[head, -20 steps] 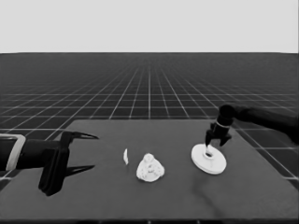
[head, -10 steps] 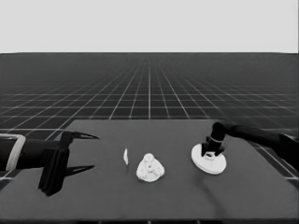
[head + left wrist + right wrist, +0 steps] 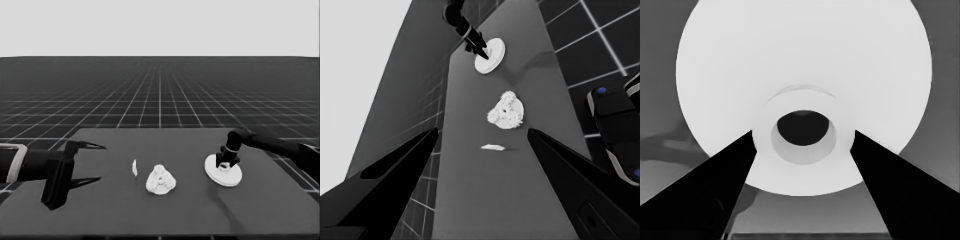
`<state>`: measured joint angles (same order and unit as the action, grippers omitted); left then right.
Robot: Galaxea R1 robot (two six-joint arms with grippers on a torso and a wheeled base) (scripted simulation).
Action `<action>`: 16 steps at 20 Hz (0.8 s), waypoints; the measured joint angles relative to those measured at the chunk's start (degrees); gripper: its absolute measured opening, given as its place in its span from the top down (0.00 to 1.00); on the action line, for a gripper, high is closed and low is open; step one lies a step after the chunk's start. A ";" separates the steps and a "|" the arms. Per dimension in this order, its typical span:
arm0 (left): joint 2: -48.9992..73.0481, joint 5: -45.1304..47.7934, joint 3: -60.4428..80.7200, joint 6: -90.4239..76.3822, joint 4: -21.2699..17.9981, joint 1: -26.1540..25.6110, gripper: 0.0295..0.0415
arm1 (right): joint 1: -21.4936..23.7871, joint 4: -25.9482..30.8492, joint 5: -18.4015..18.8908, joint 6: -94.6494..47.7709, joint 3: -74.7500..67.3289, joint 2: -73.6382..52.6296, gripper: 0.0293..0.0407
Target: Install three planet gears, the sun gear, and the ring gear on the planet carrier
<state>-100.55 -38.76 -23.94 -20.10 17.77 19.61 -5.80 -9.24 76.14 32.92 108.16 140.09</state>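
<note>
In the head view the right gripper (image 3: 226, 162) is pressing down at the middle of the larger round part (image 3: 223, 171), which is lying flat on the table (image 3: 200, 210) toward its right side; the smaller round part (image 3: 160, 180), with toothed gears clustered on it, is sitting near the table's middle, well apart from the larger one; a thin white piece (image 3: 134, 167) is standing just left of that cluster; the left gripper (image 3: 87, 162) is waiting over the table's left end, its fingers spread wide and holding nothing

In the left wrist view the two wedges of the left gripper (image 3: 482, 145) are standing far apart, with the thin white piece (image 3: 493, 147) and the gear cluster (image 3: 506, 111) lying beyond them, and the right arm reaching onto the larger round part (image 3: 490, 52) farther off

In the right wrist view the right gripper (image 3: 802, 145) is flanking the raised hub (image 3: 802, 132) around the centre hole of the larger round part (image 3: 790, 60); its fingers are spread to either side of the hub and seem to be touching its rim
</note>
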 joint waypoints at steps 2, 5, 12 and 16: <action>0.00 0.00 0.00 0.00 0.00 0.00 0.25 | 6.36 3.06 5.94 2.55 -6.46 -3.18 0.51; 0.00 0.00 0.00 0.00 0.00 0.00 0.25 | 9.65 4.85 8.38 2.78 -7.27 -3.63 0.51; 0.00 0.00 0.00 0.00 0.00 0.00 0.25 | 8.51 0.82 11.12 41.72 -29.31 9.84 0.51; 0.00 0.00 0.00 0.00 0.00 0.00 0.25 | 7.51 0.12 12.13 46.72 -15.51 32.20 0.51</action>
<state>-100.55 -38.76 -23.94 -20.10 17.77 19.61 1.71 -9.12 88.27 79.63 92.66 172.29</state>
